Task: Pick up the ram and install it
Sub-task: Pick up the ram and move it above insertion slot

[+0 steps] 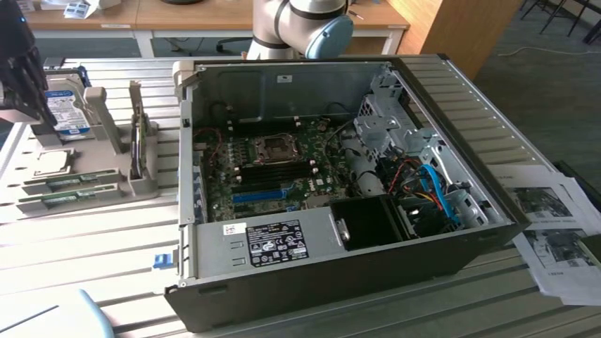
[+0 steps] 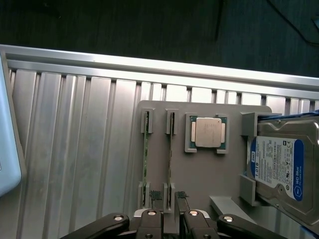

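Note:
Two green ram sticks stand on edge in a grey holder plate (image 2: pixel 199 174), side by side: one ram (image 2: pixel 145 154) and a second ram (image 2: pixel 170 149). My gripper (image 2: pixel 169 195) hangs over the plate, open, with its dark fingertips (image 2: pixel 155 195) on either side of one end of the second ram, not closed on it. In the exterior view the same rams (image 1: pixel 70 182) lie at the left, with the dark gripper body (image 1: pixel 19 77) above them. The open computer case (image 1: pixel 329 183) shows the motherboard's black memory slots (image 1: pixel 277 171).
On the holder plate sit a silver processor chip (image 2: pixel 208 132) and a blue-labelled hard drive (image 2: pixel 279 167). A blue slot (image 1: pixel 258 195) lies on the motherboard. Printed papers (image 1: pixel 554 225) lie at the exterior view's right. The ribbed metal table (image 2: pixel 75 149) ends at a rail near the plate.

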### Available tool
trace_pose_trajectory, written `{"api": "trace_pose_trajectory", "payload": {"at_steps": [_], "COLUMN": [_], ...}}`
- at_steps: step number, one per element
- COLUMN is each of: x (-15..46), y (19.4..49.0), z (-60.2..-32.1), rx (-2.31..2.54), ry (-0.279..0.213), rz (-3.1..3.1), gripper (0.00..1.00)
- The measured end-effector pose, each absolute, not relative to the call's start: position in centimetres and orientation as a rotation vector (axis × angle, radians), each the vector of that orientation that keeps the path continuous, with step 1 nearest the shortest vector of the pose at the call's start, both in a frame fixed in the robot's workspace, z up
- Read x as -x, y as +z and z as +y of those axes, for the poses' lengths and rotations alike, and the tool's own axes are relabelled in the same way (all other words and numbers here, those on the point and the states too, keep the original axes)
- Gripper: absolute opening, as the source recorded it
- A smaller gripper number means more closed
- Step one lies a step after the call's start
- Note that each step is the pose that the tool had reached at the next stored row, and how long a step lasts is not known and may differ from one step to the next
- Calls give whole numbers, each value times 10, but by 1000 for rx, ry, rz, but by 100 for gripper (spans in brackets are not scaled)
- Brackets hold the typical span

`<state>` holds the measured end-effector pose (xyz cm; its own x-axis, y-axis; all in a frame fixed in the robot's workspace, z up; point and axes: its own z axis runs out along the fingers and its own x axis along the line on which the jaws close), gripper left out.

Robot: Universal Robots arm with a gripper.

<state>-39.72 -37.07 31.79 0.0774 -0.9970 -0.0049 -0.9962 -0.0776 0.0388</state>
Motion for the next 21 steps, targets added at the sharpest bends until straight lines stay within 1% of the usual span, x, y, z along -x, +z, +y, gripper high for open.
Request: {"api": "trace_pose_trajectory", "payload": {"at_steps": [21], "x": [397], "y": [304], "z": [-371], "rx": [-2287], "ry": [-47], "rz": [-2116], "gripper": [23]}}
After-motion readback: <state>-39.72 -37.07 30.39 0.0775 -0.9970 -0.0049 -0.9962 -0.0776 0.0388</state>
